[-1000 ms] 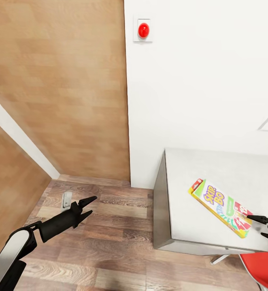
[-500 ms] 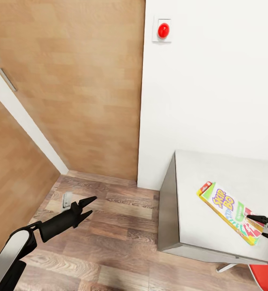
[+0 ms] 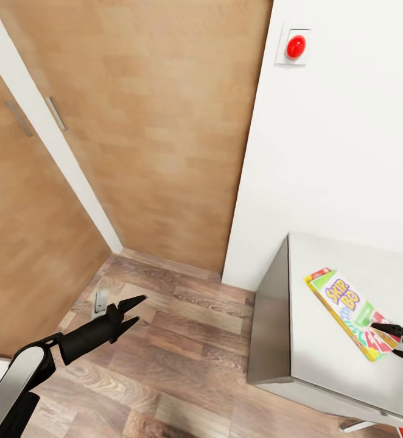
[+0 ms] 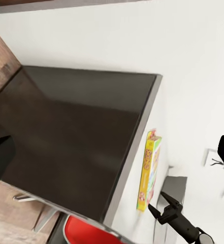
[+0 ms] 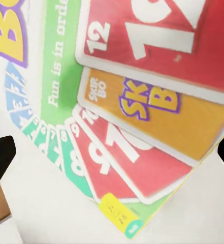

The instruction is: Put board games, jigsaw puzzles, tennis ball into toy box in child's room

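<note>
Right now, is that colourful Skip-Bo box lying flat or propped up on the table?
Lying flat. The Skip-Bo box rests face up on the pale table, printed cover showing; the right gripper hovers open at its near end.

My left arm (image 3: 37, 359) is a rounded white shell at the forearm, going over to a matte black wrist through a narrow pale ring. That wrist tapers into my left pincer (image 3: 131, 310), black all over, with two slim pointed fingers (image 3: 136, 300). My right pincer (image 3: 402, 344) is the same black, thin and sharp-tipped; from the left wrist camera I see it (image 4: 160, 202) on a ribbed black wrist with a pale grey cuff behind. No cables, screws or markings show.
</note>
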Motion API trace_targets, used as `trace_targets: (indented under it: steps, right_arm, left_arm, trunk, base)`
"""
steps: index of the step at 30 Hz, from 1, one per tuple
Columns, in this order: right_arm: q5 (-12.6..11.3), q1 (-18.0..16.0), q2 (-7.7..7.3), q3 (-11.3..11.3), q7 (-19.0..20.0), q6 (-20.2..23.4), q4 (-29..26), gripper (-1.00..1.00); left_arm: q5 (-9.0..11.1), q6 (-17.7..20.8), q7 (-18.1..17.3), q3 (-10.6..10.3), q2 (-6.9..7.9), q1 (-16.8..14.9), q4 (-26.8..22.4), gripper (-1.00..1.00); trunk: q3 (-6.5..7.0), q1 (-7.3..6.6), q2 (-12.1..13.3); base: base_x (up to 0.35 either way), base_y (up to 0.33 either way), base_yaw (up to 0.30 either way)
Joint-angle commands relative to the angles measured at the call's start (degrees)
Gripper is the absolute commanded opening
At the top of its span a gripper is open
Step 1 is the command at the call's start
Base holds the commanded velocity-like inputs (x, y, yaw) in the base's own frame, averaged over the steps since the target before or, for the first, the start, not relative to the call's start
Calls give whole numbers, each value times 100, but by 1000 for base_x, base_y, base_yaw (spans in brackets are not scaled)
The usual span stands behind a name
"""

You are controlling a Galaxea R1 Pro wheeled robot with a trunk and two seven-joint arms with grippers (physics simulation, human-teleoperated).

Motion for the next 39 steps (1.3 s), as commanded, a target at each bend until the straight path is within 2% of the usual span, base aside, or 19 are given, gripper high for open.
trace_targets:
  steps: [1, 27, 39]
  right_arm:
    - [20, -5, 1, -15, 47, 32, -2, 100]
    - [27, -12, -44, -31, 37, 24, -11, 100]
    - [25, -13, -56, -33, 38, 26, -10, 100]
  left_arm:
    - [57, 20, 58, 1, 0, -5, -5, 100]
    - [59, 20, 58, 1, 0, -5, -5, 100]
    - [60, 20, 58, 1, 0, -5, -5, 100]
  trunk:
    - [-9, 3, -10]
    - [-9, 3, -10]
    - [-9, 3, -10]
  base:
    - [0, 0, 144]
    - [2, 0, 27]
    - [150, -8, 1]
